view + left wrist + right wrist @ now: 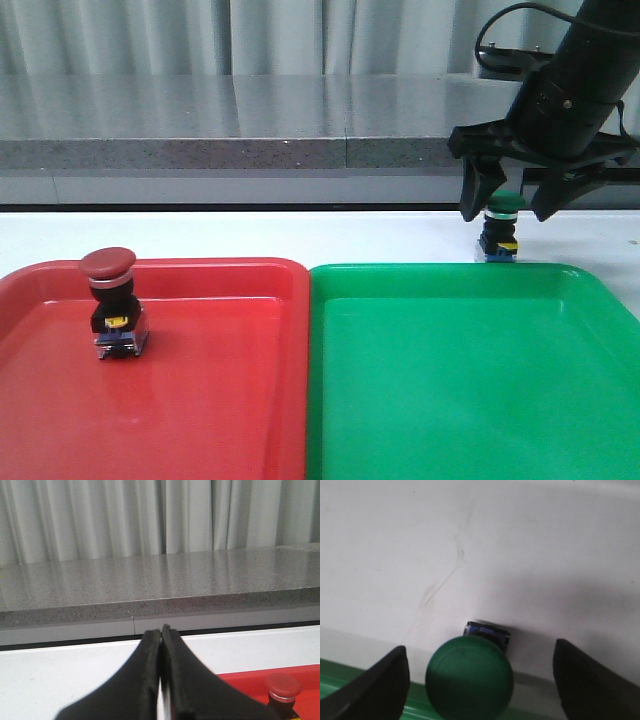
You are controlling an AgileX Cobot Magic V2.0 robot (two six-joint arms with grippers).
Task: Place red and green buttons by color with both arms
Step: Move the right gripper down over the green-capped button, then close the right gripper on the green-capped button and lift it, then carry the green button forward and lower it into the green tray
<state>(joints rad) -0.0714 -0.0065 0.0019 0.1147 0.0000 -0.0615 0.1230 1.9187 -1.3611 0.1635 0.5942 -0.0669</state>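
Green-capped upright push-button [500,228], far right table edge | we see right gripper [505,210] straddling it, jaws wide, empty | left gripper [161,635] closed, empty

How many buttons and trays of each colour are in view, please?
Red buttons: 1, the red button
Green buttons: 1, the green button
Red trays: 1, the red tray
Green trays: 1, the green tray
Total: 4
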